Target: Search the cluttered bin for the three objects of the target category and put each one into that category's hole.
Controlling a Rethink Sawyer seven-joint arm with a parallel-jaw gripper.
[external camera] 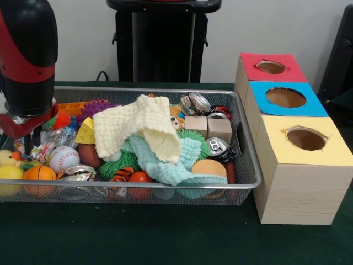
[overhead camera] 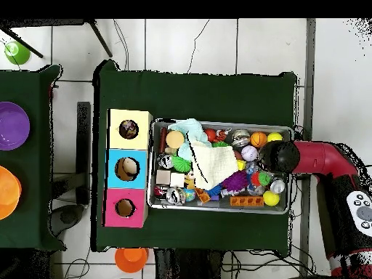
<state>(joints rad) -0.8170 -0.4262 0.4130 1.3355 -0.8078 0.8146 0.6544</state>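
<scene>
I'm watching the gripper (external camera: pixel 25 135) hanging over the end of the wire mesh bin (external camera: pixel 245 138) farthest from the boxes, above crinkly wrapped sweets (external camera: pixel 52 141); the arm's bulk is hiding the jaws, so I cannot tell how far open they are or whether they are holding anything. A cream cloth (external camera: pixel 140 124) is lying over a mint cloth (external camera: pixel 165 160) mid-bin. I'm seeing a baseball (external camera: pixel 64 158), a small basketball (external camera: pixel 38 174), two wooden cubes (external camera: pixel 208 127) and crushed cans (external camera: pixel 218 148) around them. Beside the bin are sitting three boxes: the red-topped box (external camera: pixel 273 67), blue-topped box (external camera: pixel 285 98) and yellow-topped box (external camera: pixel 305 138).
</scene>
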